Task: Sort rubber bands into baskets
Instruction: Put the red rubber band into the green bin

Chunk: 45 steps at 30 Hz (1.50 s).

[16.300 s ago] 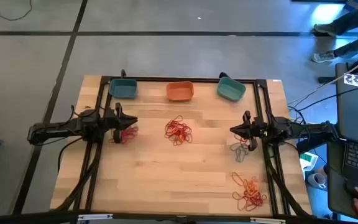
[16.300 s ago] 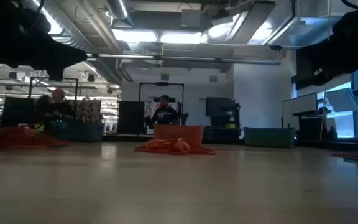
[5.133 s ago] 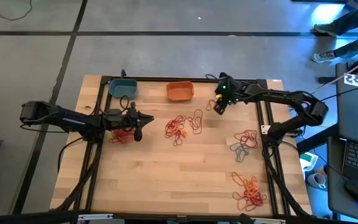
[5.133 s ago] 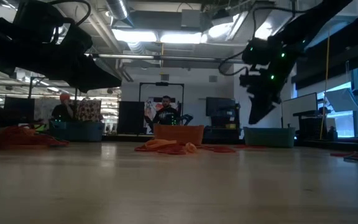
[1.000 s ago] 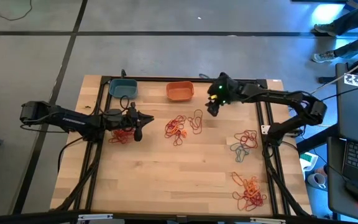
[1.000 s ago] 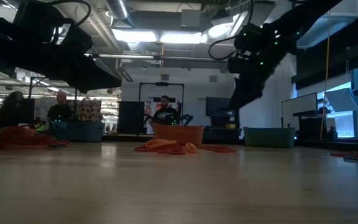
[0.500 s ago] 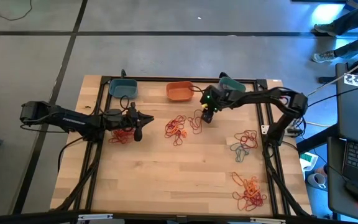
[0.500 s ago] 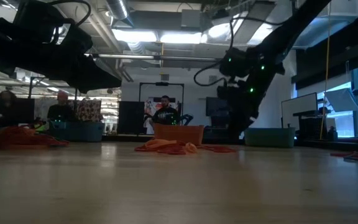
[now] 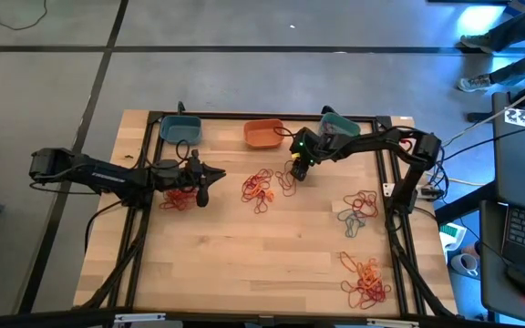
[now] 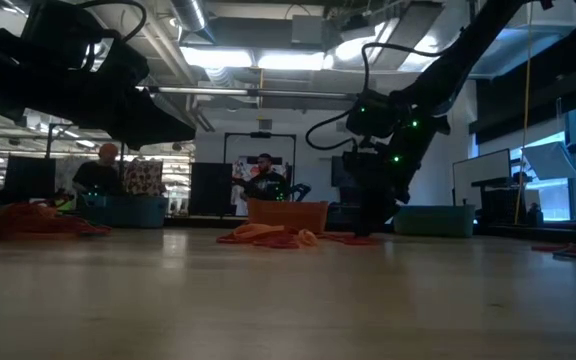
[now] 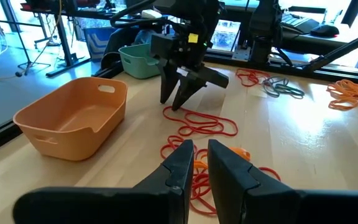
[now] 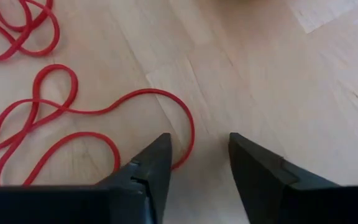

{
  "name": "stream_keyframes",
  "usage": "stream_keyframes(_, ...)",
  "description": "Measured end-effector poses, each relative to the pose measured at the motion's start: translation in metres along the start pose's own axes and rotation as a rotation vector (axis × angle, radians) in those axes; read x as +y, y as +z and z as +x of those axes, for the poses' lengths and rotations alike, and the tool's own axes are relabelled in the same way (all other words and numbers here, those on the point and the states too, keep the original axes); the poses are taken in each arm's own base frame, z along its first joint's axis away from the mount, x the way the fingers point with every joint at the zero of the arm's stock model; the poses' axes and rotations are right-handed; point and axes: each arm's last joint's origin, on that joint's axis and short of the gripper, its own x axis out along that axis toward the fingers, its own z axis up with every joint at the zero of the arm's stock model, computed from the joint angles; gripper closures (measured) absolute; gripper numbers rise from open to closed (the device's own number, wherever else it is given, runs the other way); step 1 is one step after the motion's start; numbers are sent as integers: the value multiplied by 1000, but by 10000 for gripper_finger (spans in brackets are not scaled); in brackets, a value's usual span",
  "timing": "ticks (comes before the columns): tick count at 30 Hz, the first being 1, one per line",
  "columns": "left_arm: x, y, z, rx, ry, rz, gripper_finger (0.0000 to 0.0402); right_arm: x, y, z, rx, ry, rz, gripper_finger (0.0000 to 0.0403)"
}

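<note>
Straddling a red rubber band (image 12: 114, 102) on the table, the right pincer (image 12: 197, 158) stands apart.

No text, label, brand, number or sign can be read in any view; the baskets, the table and the robot arms show no legible writing.

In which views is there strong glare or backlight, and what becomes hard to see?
Low view: bright ceiling lights backlight both arms, leaving the right gripper a dark silhouette. Left wrist view: window glare whitens the table. Right wrist view: even light, red rubber band sharp.
</note>
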Motion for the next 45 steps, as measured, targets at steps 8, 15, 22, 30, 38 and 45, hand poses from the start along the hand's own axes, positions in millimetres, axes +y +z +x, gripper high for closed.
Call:
stream_keyframes(8,0,0,0,0,0,0,357,-1,0,0,2,-40,-63,359)
stream_keyframes(15,0,0,0,0,0,-1,357,-2,0,-1,4,-89,-113,391)
stream_keyframes(22,0,0,0,0,0,-1,357,1,4,-21,-30,-235,-147,399)
stream_keyframes(30,0,0,0,1,0,-1,357,1,10,-54,-91,-295,-153,399)
stream_keyframes(38,0,0,0,5,1,5,357,-1,11,-92,-136,-375,-155,395)
stream_keyframes(45,0,0,0,5,1,5,357,-6,6,-127,-163,-511,-146,394)
